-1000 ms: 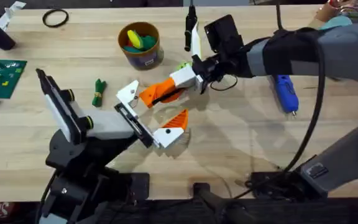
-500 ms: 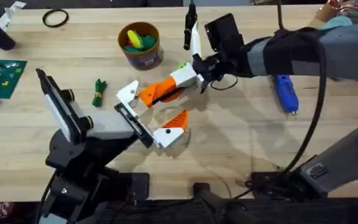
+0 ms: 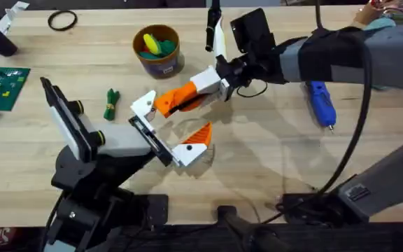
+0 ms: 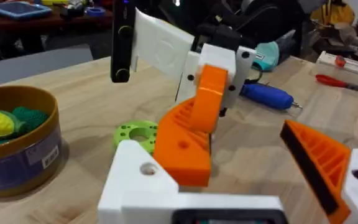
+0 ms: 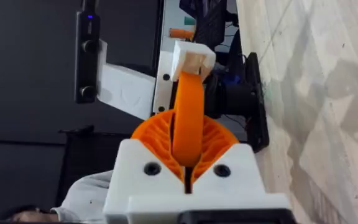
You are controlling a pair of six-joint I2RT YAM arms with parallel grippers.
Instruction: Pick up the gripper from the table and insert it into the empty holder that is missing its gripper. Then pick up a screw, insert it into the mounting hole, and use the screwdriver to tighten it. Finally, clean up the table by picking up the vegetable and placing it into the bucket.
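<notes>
Right tool pinches the gripper, poised at the holder to seat it; left tool's state unclear.

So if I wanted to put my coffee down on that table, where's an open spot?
The table is bare in front of the screwdriver, and between the vegetable and the green board. It is crowded mid-table, where the right gripper holds the gripper near the holder and bucket.
</notes>
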